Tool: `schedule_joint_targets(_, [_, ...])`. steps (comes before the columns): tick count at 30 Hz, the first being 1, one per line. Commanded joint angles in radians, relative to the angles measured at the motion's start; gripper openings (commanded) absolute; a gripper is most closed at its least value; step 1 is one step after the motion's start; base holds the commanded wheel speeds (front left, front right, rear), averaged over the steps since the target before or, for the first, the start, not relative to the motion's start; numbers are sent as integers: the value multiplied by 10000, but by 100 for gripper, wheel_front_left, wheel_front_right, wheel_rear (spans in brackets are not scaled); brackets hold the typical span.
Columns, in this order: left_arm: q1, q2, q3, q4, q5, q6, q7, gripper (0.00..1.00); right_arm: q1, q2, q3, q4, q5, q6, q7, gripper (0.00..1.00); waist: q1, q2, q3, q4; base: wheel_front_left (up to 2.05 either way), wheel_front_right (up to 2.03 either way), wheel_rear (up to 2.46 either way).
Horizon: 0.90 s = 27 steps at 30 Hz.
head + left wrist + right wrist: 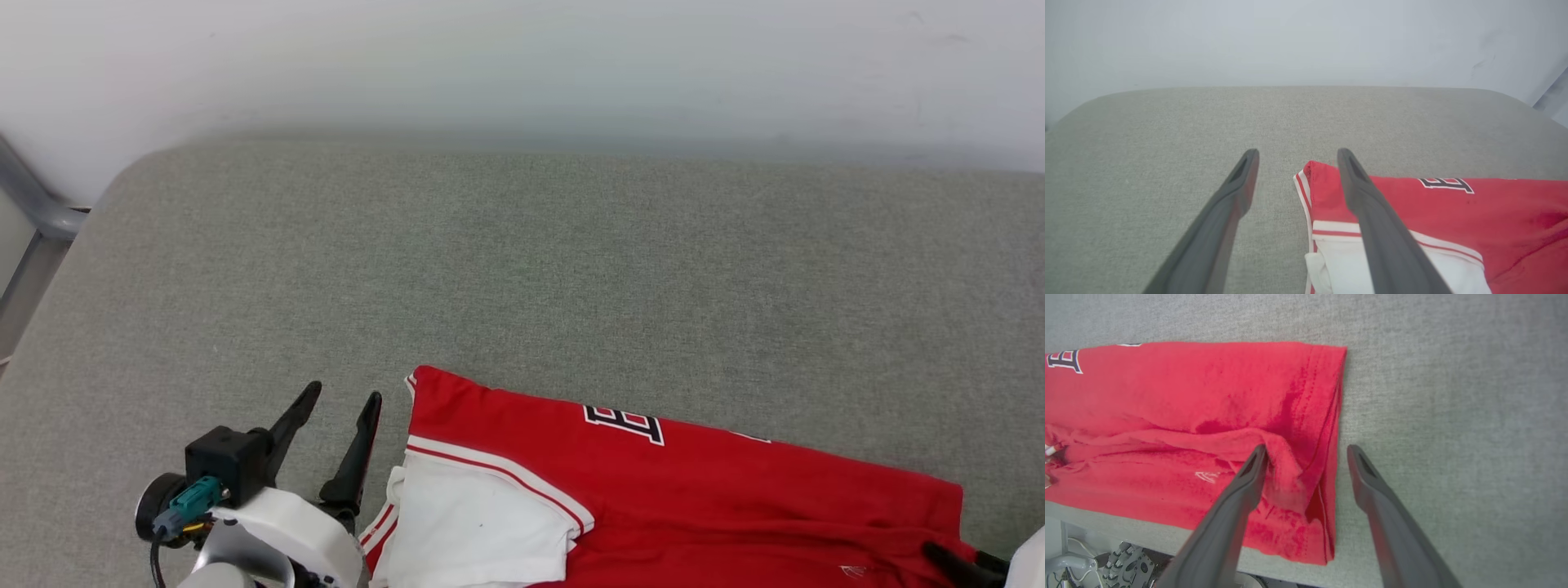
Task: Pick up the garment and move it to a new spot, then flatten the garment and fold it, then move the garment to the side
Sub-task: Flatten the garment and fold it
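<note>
The garment (694,490) is a red jersey with a white sleeve and striped trim. It lies folded in a long strip near the front edge of the grey padded table (522,269). My left gripper (343,394) stands open just left of the collar and sleeve end, with nothing between its fingers. In the left wrist view the left gripper (1297,153) has one finger over the garment (1494,216). In the right wrist view my right gripper (1307,449) is open over the hem end of the garment (1188,400), astride a raised wrinkle. The right gripper (951,559) shows at the lower right corner.
A pale wall (522,65) runs behind the table. A grey metal frame (33,204) stands off the table's far left corner. The table's front edge (1126,522) lies close under the garment, with the robot's base (1122,567) below it. Bare table stretches beyond the garment.
</note>
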Motion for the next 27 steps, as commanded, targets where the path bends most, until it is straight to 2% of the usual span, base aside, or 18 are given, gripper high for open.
schedule_joint_targets(1, [96, -205, 237, -100, 328, 75, -197, 100, -107, 262, -347, 78, -137, -9, 174, 100, -1, -1, 113, 82, 0, 0, 0])
schedule_joint_targets(5, [173, -537, 838, -241, 788, 135, -276, 100, -235, 556, -825, 257, -414, -9, 420, 100, -1, -1, 259, 194, 0, 0, 0])
schedule_joint_targets(9, [459, -945, 1646, -373, 1602, -122, -288, 100, -296, 916, -1112, 620, -694, -9, 734, 100, -1, -1, 439, 310, 0, 0, 0])
schedule_joint_targets(13, [673, -1277, 2269, -318, 2136, -469, -288, 100, -491, 1326, -1197, 919, -499, -7, 867, 100, -1, -1, 550, 373, 0, 0, 0])
schedule_joint_targets(20, [872, -1694, 2953, -69, 2757, -1057, -283, 100, -541, 1832, -452, 1313, -246, 10, 1313, 100, -1, -1, 695, 419, 0, 0, 0])
schedule_joint_targets(27, [931, -2026, 3339, 196, 3127, -1492, -284, 100, -612, 2060, 69, 1496, -116, 48, 1195, 100, -1, -1, 637, 436, 0, 0, 0])
